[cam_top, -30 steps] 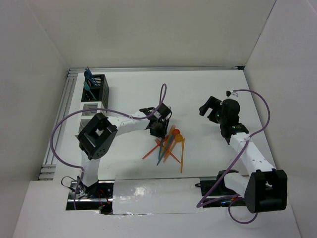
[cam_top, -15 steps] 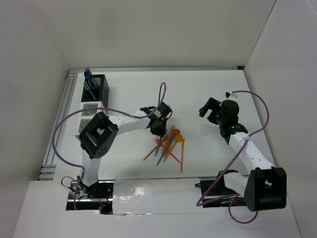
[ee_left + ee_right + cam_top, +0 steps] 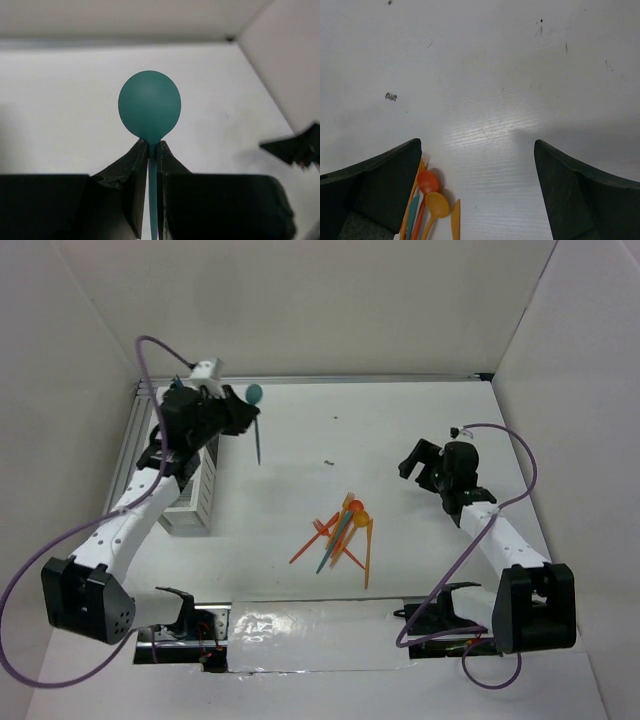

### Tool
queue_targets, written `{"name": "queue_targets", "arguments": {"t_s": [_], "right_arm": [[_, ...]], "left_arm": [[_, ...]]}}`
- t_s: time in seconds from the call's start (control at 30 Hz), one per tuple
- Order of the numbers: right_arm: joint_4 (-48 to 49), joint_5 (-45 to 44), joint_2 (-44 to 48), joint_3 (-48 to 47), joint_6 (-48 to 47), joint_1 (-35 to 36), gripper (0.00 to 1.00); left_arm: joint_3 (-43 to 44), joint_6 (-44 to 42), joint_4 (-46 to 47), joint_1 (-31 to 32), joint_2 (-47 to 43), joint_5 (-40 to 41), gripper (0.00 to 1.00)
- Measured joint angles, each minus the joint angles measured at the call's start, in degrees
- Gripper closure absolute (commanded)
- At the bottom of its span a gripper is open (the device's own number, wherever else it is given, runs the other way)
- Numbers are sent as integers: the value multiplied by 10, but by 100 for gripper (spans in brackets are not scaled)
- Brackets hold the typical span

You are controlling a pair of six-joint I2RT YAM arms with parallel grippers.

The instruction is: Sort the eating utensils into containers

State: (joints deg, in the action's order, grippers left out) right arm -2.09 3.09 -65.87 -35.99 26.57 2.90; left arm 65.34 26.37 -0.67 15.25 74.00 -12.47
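We see L tool (image 3: 154,150) clenched on teal spoon (image 3: 149,110), bowl poking out past its tips, handle btwn them. R tool (image 3: 477,145) released over worktop (image 3: 510,75); utensil pile (image 3: 432,205) just beside one finger.

I see my white worktop (image 3: 420,410) carrying a heap of orange, red and teal utensils (image 3: 340,536) toward its near edge and a white slatted bin (image 3: 195,502) by its left edge.

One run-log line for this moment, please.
left gripper: shut on teal spoon handle, far left | right gripper: open, empty, beside utensil pile | pile: unsorted
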Motion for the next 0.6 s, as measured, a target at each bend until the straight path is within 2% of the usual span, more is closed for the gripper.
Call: {"name": "queue_targets", "arguments": {"t_s": [0.13,0.33,0.47,0.6], "right_arm": [[3,7,-12,0,0,-2,0],[30,26,-28,-1,0,-2,0],[45,36,-53,-8,0,-2,0],[52,38,-71,-17,0,-2,0]], "left_arm": [[-53,-27,108,-102,-34,-15,88],[-108,-35,206,-240,3,-20,89],[-118,-35,271,-294,30,-19,89],[-117,-36,335,-320,56,-25,88]]}}
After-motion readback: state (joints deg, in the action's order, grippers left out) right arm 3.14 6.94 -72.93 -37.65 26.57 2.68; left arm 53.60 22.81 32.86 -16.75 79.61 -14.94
